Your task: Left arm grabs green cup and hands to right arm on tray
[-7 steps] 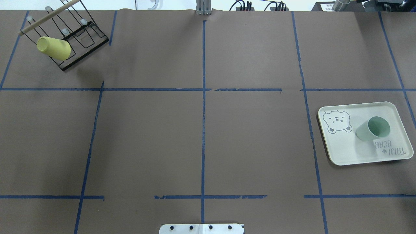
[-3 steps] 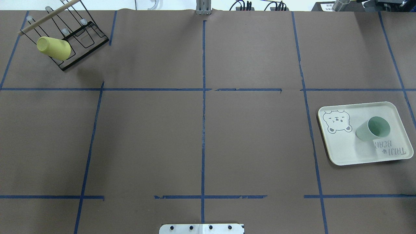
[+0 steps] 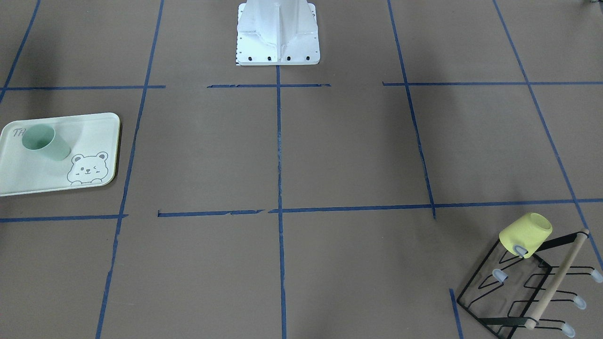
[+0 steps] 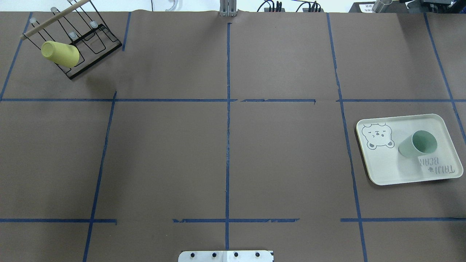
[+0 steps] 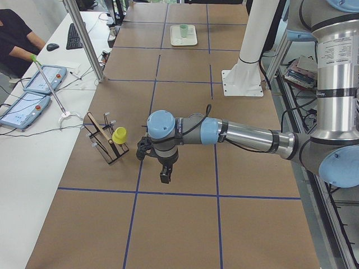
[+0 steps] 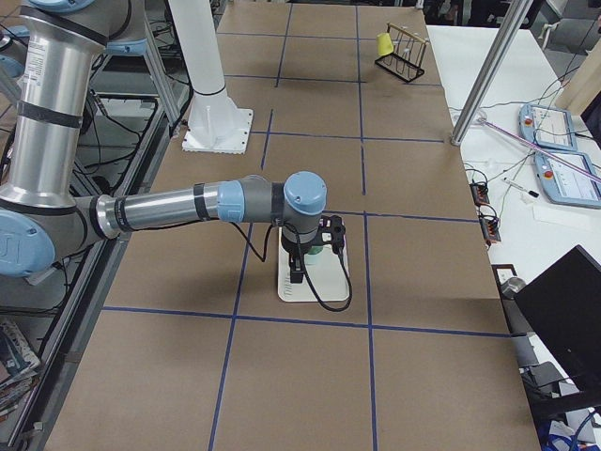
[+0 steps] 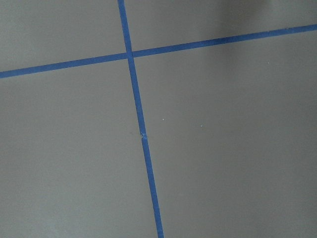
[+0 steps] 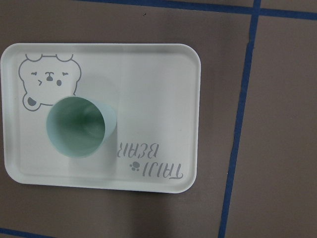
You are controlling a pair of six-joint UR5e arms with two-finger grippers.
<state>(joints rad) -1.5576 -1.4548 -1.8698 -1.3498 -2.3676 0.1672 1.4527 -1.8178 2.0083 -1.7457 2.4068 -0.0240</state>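
Observation:
The green cup (image 4: 418, 144) stands upright on the tray (image 4: 386, 167) at the table's right side, next to the bear drawing. It also shows in the front view (image 3: 44, 142) and from straight above in the right wrist view (image 8: 79, 126). My right gripper (image 6: 299, 271) hangs over the tray (image 6: 297, 289), apart from the cup. My left gripper (image 5: 164, 177) hangs over bare table near the wire rack. Both grippers show only in the side views, so I cannot tell whether they are open or shut. The left wrist view shows only paper and blue tape.
A yellow cup (image 4: 60, 53) sits tipped on a black wire rack (image 4: 94, 43) with a wooden bar at the far left corner. The robot's white base (image 3: 278, 33) stands at the near table edge. Blue tape lines grid the brown paper.

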